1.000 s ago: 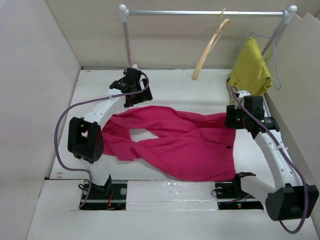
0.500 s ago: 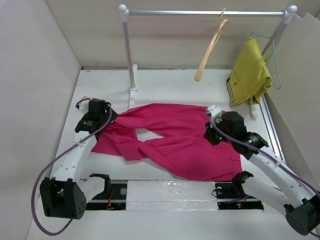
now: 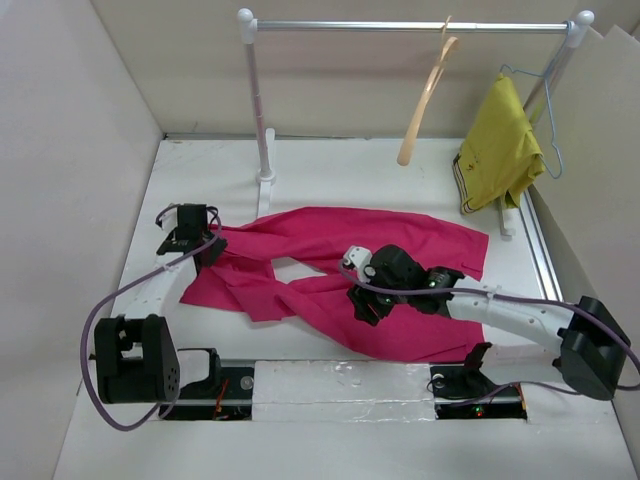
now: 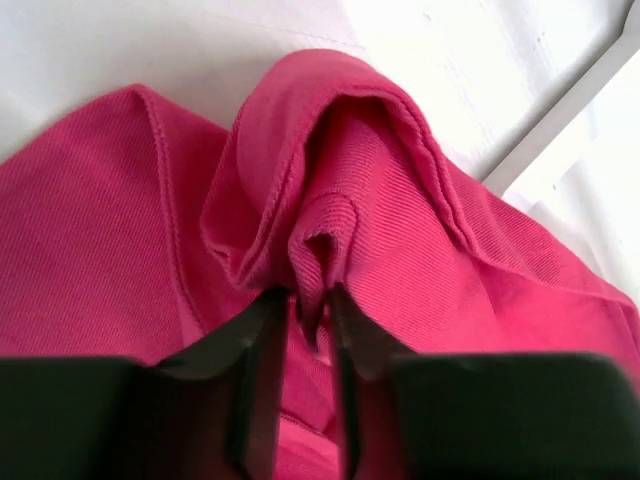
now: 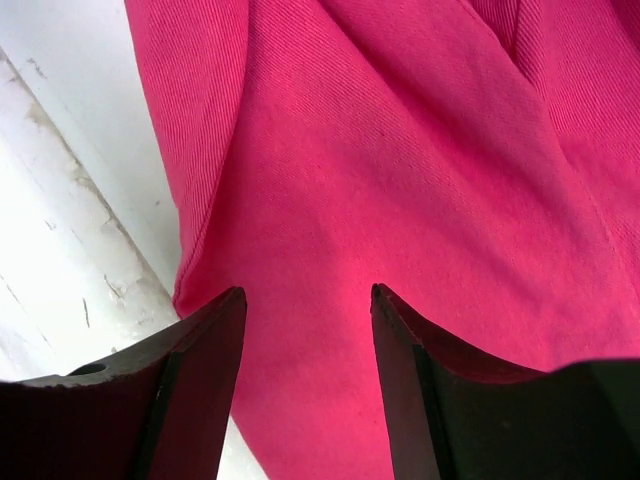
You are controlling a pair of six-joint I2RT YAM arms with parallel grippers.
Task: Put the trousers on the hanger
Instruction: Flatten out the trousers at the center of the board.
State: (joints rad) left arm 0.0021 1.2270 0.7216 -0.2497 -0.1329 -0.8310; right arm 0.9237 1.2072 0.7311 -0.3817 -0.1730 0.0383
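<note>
The magenta trousers (image 3: pixel 410 238) lie spread flat across the middle of the table, legs running left. My left gripper (image 3: pixel 211 247) sits at their left end. In the left wrist view it (image 4: pixel 311 300) is shut on a raised fold of the trousers (image 4: pixel 400 250). My right gripper (image 3: pixel 362 304) hovers low over the cloth near its front edge. In the right wrist view it (image 5: pixel 308 295) stands open with only flat trousers cloth (image 5: pixel 400 150) below and nothing between the fingers. The tan wooden hanger (image 3: pixel 425 95) hangs empty from the rail at the back.
A metal rail (image 3: pixel 400 26) on white posts (image 3: pixel 258 110) spans the back. A mustard-yellow garment (image 3: pixel 500 140) hangs on a thin blue-grey wire hanger (image 3: pixel 548 120) at its right end. Beige walls close in both sides. A white strip (image 3: pixel 340 380) runs between the arm bases.
My left arm swung from the back to the trousers' left end and shut on a fold. My right arm moved from the right end to the front middle and stands open again.
</note>
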